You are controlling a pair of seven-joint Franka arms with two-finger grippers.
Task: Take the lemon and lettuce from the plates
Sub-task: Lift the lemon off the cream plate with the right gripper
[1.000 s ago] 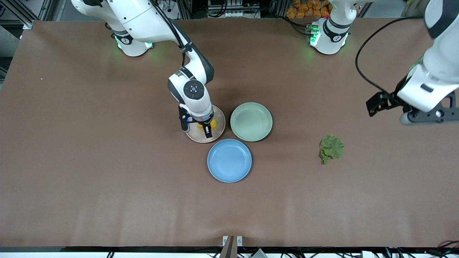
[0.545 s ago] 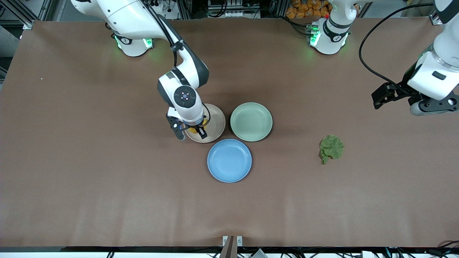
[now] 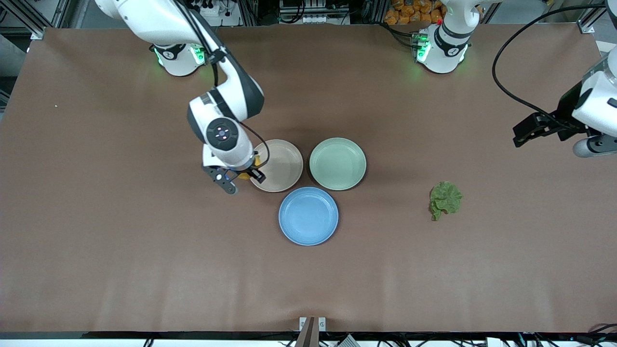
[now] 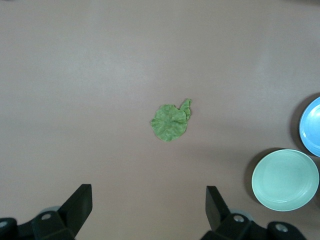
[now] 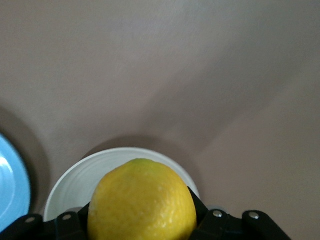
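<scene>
the right end effector (image 3: 239, 175) is clamping the lemon (image 5: 142, 201) between its fingers and is hanging over the rim of the beige plate (image 3: 280, 166), at the side toward the right arm's end of the desk (image 3: 120, 241). the green plate (image 3: 338, 163) is sitting just beside the beige one, and a blue plate (image 3: 308, 216) is lying nearer the front camera, close to both. the left end effector (image 4: 145, 212) is hovering with its fingers apart over the left arm's end of the desk. the lettuce (image 3: 445, 199) is lying on the bare desk, well apart from the plates.
</scene>
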